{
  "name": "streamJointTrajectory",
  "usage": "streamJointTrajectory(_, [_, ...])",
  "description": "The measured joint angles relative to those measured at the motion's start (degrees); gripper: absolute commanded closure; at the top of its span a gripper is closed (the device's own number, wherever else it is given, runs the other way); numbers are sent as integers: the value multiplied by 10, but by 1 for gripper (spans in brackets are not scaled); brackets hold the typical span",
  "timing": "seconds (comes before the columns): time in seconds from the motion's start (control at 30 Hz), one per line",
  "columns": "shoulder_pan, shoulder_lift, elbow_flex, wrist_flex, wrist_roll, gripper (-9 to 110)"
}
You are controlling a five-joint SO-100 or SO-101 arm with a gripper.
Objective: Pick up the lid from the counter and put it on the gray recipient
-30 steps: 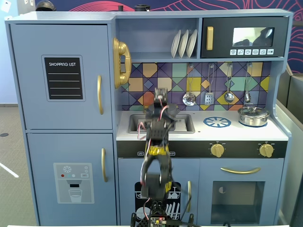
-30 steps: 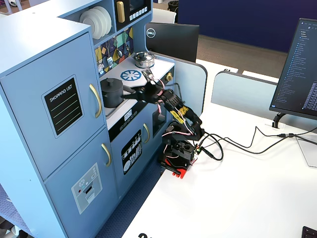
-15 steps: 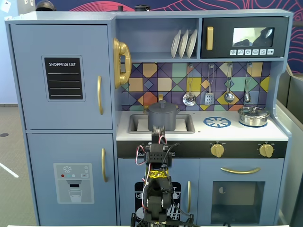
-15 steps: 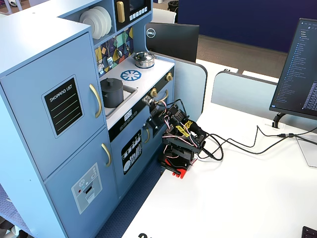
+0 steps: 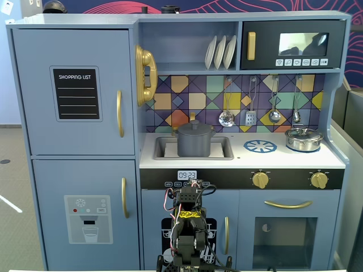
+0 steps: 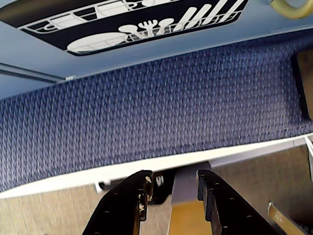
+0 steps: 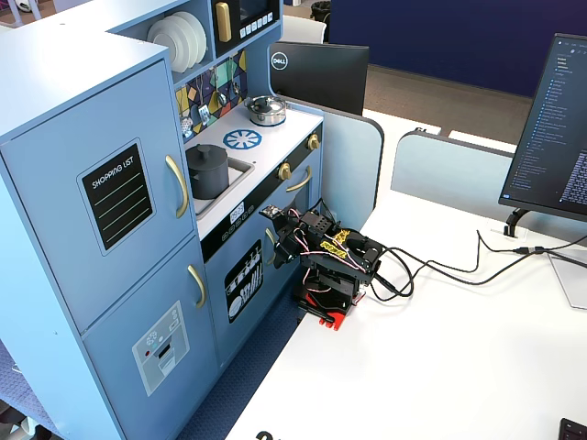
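Note:
The matte dark-gray pot (image 5: pixel 195 145) stands in the sink (image 5: pixel 223 152) of the toy kitchen, also in the other fixed view (image 7: pixel 207 176). The dark-gray lid (image 5: pixel 195 127) with its small knob rests on top of this pot, closing it (image 7: pixel 206 151). My arm (image 5: pixel 189 226) is folded low on the white table in front of the kitchen, well below the counter. My gripper (image 6: pixel 173 178) is open and empty, over the table edge and blue carpet; it points at the kitchen front (image 7: pixel 278 231).
A shiny silver pot (image 5: pixel 303 139) with its own lid sits at the counter's right, beside the blue-and-white burner print (image 5: pixel 260 147). Utensils hang above the counter. Monitors (image 7: pixel 550 128) and cables (image 7: pixel 440 266) stand on the white table behind the arm.

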Motion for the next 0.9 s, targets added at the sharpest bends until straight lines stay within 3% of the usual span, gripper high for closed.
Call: streamJointTrajectory(0.9, [-2, 3, 0, 4, -11, 97])
